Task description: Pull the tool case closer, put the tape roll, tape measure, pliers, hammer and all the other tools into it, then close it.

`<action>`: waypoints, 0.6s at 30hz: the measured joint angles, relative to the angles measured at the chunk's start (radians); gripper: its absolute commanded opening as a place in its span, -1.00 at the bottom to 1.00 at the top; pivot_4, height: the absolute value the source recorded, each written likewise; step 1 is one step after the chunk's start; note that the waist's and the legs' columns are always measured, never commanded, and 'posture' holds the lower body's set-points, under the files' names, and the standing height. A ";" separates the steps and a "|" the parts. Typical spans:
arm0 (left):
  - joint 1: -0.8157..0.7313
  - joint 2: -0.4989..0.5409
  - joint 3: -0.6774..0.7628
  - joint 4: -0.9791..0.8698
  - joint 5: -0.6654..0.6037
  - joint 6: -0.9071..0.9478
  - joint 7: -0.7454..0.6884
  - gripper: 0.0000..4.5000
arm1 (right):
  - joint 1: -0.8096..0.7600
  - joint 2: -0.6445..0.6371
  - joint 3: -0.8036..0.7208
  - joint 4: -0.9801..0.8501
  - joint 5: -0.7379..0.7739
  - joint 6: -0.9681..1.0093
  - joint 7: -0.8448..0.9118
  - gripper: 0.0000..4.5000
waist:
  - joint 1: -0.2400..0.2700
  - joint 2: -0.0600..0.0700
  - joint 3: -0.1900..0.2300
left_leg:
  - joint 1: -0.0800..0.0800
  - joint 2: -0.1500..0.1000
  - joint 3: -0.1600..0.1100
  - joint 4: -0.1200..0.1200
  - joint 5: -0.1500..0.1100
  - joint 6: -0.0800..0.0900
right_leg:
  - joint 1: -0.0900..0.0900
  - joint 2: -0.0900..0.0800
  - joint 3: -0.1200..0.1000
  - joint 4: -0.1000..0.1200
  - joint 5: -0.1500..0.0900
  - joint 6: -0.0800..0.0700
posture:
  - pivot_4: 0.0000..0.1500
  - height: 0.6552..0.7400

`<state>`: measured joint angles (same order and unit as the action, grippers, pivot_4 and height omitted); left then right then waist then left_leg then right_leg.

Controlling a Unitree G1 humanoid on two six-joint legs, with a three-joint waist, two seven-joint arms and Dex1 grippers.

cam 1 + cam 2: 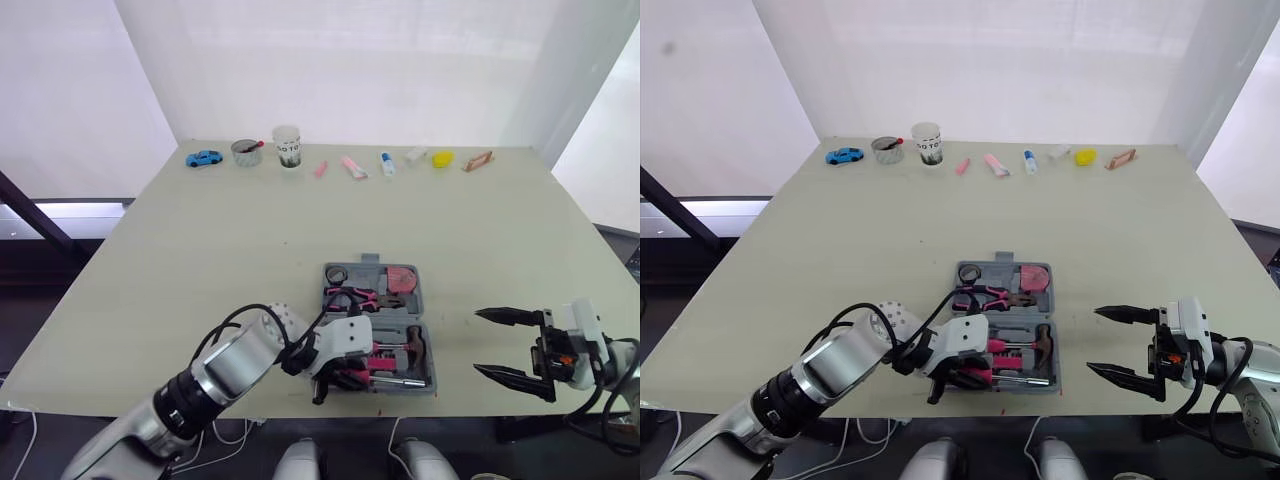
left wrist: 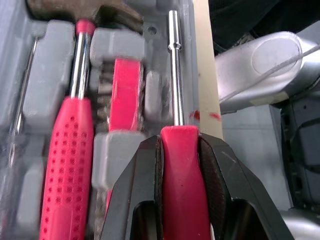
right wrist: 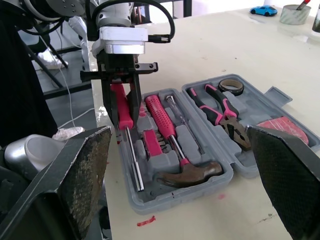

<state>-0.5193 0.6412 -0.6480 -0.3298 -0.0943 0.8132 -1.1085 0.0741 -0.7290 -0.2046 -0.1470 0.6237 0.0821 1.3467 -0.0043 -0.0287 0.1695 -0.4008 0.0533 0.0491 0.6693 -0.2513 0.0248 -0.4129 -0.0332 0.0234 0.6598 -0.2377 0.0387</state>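
step: seating a screwdriver (image 2: 174, 75) in the case (image 3: 165, 204). I judge packing to be nearly over, with closing not yet done.
left gripper (image 2: 180, 145): clamped on the screwdriver's red handle, 1 finger on each side, with the shaft running out ahead of the fingertips.
screwdriver: the shaft lies along the slot by the case's outer wall, on the side away from the hammer. I cannot tell whether the handle is fully down in its recess.
hammer (image 3: 175, 145): near the held handle, with its head out past the left fingertips. A short red piece (image 2: 125, 90) sits between the 2.
pliers (image 3: 222, 112): in the other half of the case, across the hammer from the left gripper.
tape roll (image 3: 231, 86): in a corner of that same half, just beyond the pliers.
pink item (image 1: 402, 277): beside the pliers in that half, likely the tape measure.
case: lying open and flat under the left gripper, on the table (image 1: 200, 250).
right gripper (image 1: 478, 342): empty, with its fingers spread wide. It hovers beside the case, apart from it, fingertips pointing toward it.
next move: the left fingers should part just enough to free the handle. They should then lift straight up, so the pads do not drag the screwdriver out of its slot.
after that: 1 half must fold over the other, probably steadied by the right gripper.
risk: a proud handle would stop the case from shutting.
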 measured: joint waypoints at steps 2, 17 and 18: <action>-0.015 -0.015 -0.016 0.006 0.007 0.016 0.006 -0.72 | 0.005 -0.001 -0.001 -0.001 0.000 0.000 0.000 1.00 | 0.000 0.000 0.000 | 0.000 0.000 0.000 0.000 0.000 0.000 | 0.000 0.000 0.000 0.000 0.000 0.000 | 1.00 1.00; -0.036 -0.038 -0.048 0.003 0.030 0.109 0.059 -0.72 | 0.030 0.001 -0.008 -0.022 0.000 -0.002 -0.011 1.00 | -0.001 0.000 0.000 | 0.000 0.000 -0.001 0.000 0.000 0.000 | 0.000 0.000 0.000 0.000 0.001 0.001 | 1.00 1.00; -0.036 -0.039 -0.049 0.002 0.031 0.109 0.061 -0.72 | 0.029 0.001 -0.008 -0.022 0.000 -0.002 -0.011 1.00 | -0.001 0.000 0.000 | 0.000 0.000 -0.001 0.000 0.000 0.000 | 0.000 0.000 0.000 0.000 0.001 0.001 | 1.00 1.00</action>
<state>-0.5551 0.6017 -0.6970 -0.3282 -0.0632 0.9224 -1.0476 0.1036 -0.7278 -0.2128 -0.1693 0.6233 0.0804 1.3356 -0.0053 -0.0286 0.1694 -0.4003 0.0533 0.0482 0.6694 -0.2512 0.0248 -0.4128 -0.0331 0.0237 0.6601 -0.2369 0.0397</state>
